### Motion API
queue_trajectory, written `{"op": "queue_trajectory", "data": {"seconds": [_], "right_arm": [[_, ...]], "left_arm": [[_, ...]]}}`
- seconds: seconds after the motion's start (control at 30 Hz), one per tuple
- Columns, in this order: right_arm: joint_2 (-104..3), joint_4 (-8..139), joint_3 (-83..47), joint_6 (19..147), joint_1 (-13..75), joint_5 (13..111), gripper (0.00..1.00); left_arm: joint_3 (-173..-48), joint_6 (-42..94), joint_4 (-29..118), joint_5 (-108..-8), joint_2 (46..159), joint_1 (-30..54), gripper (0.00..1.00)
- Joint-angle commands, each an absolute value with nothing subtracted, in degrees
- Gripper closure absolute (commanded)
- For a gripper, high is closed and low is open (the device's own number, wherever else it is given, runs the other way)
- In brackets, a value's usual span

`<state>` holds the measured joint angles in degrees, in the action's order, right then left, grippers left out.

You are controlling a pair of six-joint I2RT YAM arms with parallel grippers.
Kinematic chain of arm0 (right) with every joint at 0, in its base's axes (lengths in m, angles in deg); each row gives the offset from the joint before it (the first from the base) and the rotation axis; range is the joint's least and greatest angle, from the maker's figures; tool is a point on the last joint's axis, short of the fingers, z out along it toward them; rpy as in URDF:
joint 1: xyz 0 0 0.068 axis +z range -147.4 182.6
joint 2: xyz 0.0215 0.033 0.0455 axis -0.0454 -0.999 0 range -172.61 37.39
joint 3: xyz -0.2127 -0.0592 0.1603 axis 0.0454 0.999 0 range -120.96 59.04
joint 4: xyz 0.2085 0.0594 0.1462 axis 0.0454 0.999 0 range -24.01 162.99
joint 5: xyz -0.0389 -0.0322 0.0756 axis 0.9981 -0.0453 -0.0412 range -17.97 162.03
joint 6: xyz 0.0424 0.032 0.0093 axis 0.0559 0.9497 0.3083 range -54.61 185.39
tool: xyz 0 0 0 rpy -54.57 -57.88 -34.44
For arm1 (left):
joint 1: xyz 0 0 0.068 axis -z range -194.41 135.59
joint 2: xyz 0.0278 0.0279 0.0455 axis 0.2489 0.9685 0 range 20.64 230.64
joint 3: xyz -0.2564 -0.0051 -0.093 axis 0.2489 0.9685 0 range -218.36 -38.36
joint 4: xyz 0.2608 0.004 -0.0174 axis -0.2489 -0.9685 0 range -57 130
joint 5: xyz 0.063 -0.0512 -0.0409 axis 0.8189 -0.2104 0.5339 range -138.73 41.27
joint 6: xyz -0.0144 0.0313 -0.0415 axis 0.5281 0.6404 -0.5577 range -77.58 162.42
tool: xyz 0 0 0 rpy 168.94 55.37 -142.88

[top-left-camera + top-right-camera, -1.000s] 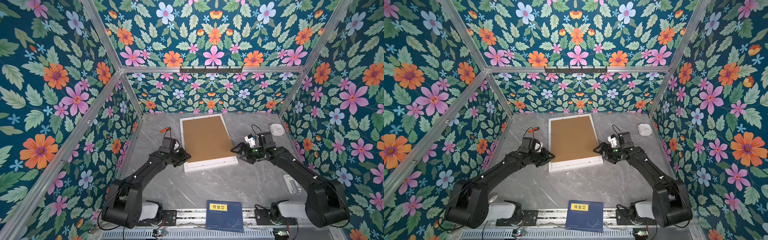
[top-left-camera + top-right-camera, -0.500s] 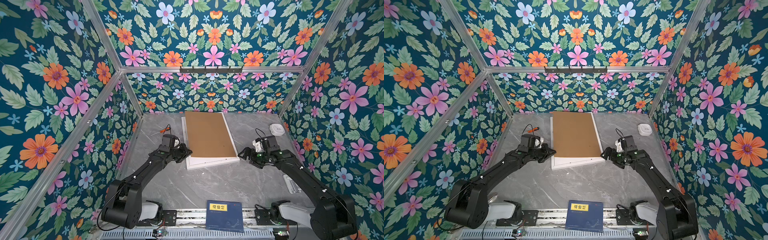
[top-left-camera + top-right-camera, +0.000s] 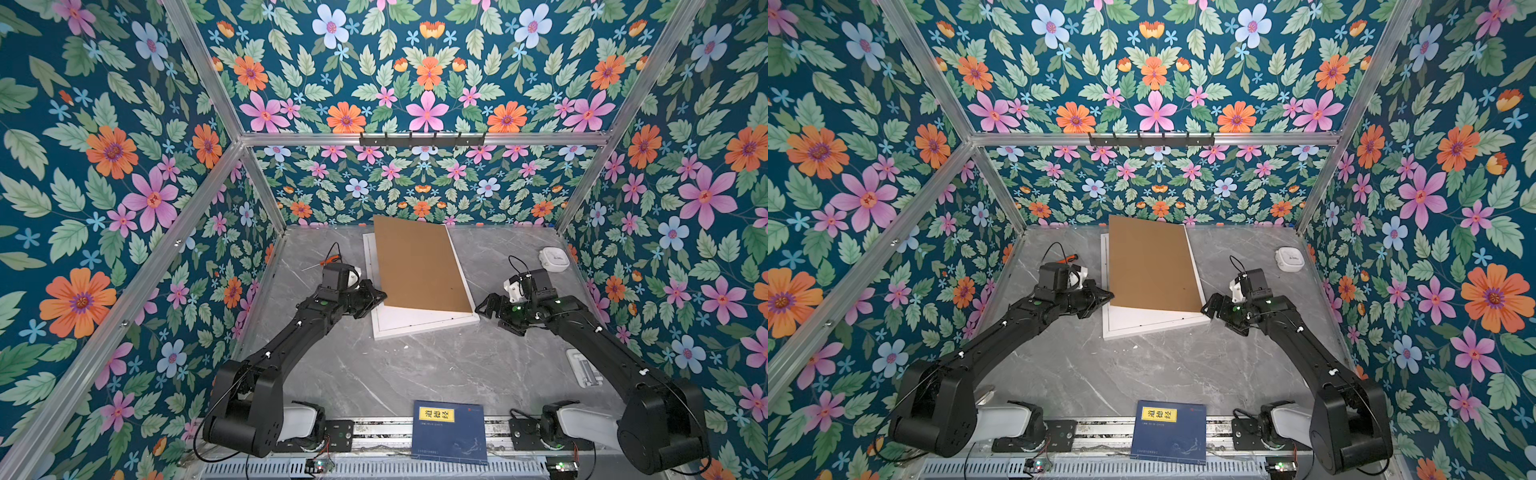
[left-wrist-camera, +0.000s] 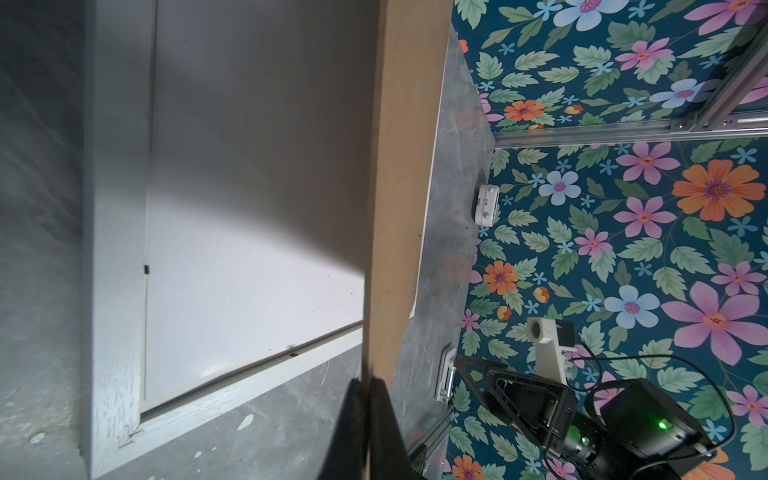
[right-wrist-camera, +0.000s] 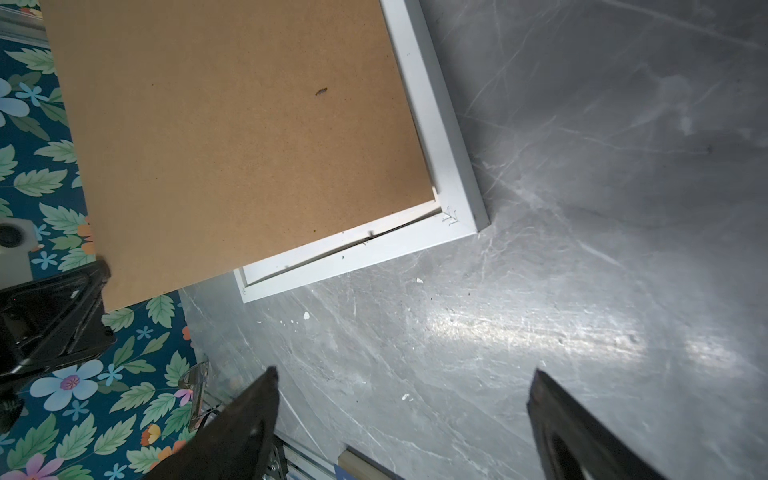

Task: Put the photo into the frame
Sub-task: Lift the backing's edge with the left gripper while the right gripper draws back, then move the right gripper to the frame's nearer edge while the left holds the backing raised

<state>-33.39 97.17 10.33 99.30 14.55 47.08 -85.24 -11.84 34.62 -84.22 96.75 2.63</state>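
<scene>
left claw (image 4: 365,386): your fingers are clamped together on the near left corner of the brown backing board (image 3: 419,266); the grip shows in the left wrist view.
right claw (image 5: 403,386): fingers wide apart and holding nothing. It hangs over bare desk (image 3: 415,374), just off the frame's near right corner.
just changed: a second ago the board lay flat inside the frame and your left claw was still closing on its edge. Now the claw is shut and the board's left side is tipped up. Its right edge still rests along the right rail. Your right claw has backed off a little from that corner.
frame (image 3: 415,326): white, back side up, flat on the desk at mid-back between the two arms. The near rail and both near corners are uncovered.
photo: not identifiable in any view. The left wrist view shows a plain white sheet (image 4: 249,249) inside the frame under the raised board. I cannot tell whether it is the print's back or a mat.
meaning for task: you are still opening the frame, and loading has not started. I judge the board needs to come fully clear before the photo can go in.
risk: a one-corner grip on a wide board may let it swing or slip back.
other: the blue book (image 3: 451,432) sits at the front edge, well apart.
</scene>
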Motion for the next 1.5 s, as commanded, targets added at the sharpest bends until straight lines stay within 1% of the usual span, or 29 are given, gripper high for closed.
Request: {"op": "queue_trajectory", "data": {"seconds": [0.0,0.27,0.4,0.53,0.6,0.7,0.77,0.9,1.0,1.23,1.3,1.4,1.47], "right_arm": [[-33.95,96.84,9.85,98.03,14.62,46.52,0.07],[-36.57,100.12,7.66,96.15,14.64,45.47,0.08],[-38.70,102.85,5.59,93.85,15.02,44.79,0.13],[-39.13,104.70,4.34,90.44,16.33,49.78,0.13],[-40.88,106.76,2.31,92.06,16.40,53.94,0.13],[-45.70,107.41,-0.69,95.25,16.40,56.67,0.14],[-48.59,105.61,-1.86,96.39,16.40,57.48,0.16],[-54.03,102.07,-4.36,95.26,16.84,58.55,0.24],[-56.71,99.35,-5.49,92.99,17.37,58.12,0.26],[-64.34,98.76,-9.88,88.72,18.86,60.94,0.36],[-65.77,97.83,-10.19,88.66,18.84,61.59,0.42],[-67.79,97.89,-11.00,88.77,18.93,62.45,0.46],[-68.38,97.60,-11.02,88.68,19.10,62.89,0.51]], "left_arm": [[-86.38,-10.24,34.01,-83.74,96.38,2.53,1.00],[-90.38,-8.33,36.20,-86.09,94.95,2.55,1.00],[-90.91,-7.35,36.55,-85.95,94.82,2.37,1.00],[-91.44,-5.15,34.35,-83.16,94.00,1.62,1.00],[-91.71,-4.36,33.34,-81.75,93.61,1.24,1.00],[-91.47,-4.04,33.37,-81.24,93.41,0.96,1.00],[-91.30,-3.40,32.68,-80.16,93.24,0.88,1.00],[-91.02,-2.29,31.78,-79.01,92.72,0.69,1.00],[-90.75,-2.38,31.86,-79.65,92.53,0.37,1.00],[-90.26,-2.10,30.42,-79.74,91.57,-0.59,1.00],[-89.98,-2.11,30.32,-80.06,91.50,-0.79,1.00],[-89.31,-2.14,30.20,-80.21,91.26,-1.04,1.00],[-89.14,-2.14,30.08,-80.20,91.04,-1.14,1.00]]}}
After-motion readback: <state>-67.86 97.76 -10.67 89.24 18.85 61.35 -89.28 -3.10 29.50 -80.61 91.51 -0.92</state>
